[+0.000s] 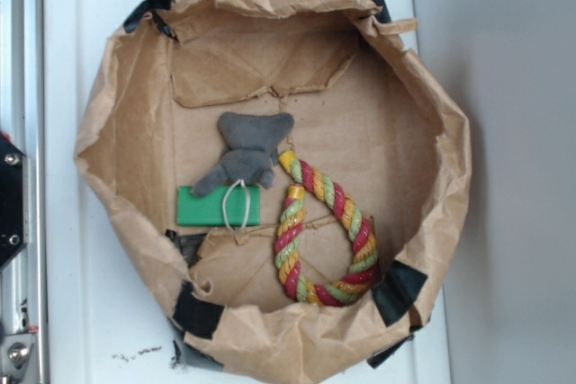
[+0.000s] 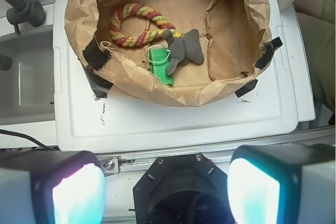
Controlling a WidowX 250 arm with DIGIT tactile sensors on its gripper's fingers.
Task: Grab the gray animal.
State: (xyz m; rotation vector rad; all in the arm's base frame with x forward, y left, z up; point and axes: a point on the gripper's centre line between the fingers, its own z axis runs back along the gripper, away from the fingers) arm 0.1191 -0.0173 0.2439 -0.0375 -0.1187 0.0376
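Observation:
The gray animal (image 1: pixel 245 150) (image 2: pixel 185 50) is a dark-gray plush toy with broad ears. It lies on the floor of a rolled-down brown paper bag (image 1: pixel 135 96) (image 2: pixel 157 85), its trunk end resting on a flat green block (image 1: pixel 216 207) (image 2: pixel 159 64). In the wrist view my gripper (image 2: pixel 165 192) is open, with nothing between its two pale-padded fingers (image 2: pixel 76 195). It is well back from the bag, over the robot's black base, far from the toy. The gripper does not show in the exterior view.
A red-yellow-green rope loop (image 1: pixel 328 231) (image 2: pixel 136 24) lies beside the toy inside the bag. A pale band loop (image 1: pixel 238 209) lies over the green block. The bag stands on a white tray-like lid (image 1: pixel 81 249) (image 2: pixel 173 124). A metal rail (image 1: pixel 13 132) runs along its left side.

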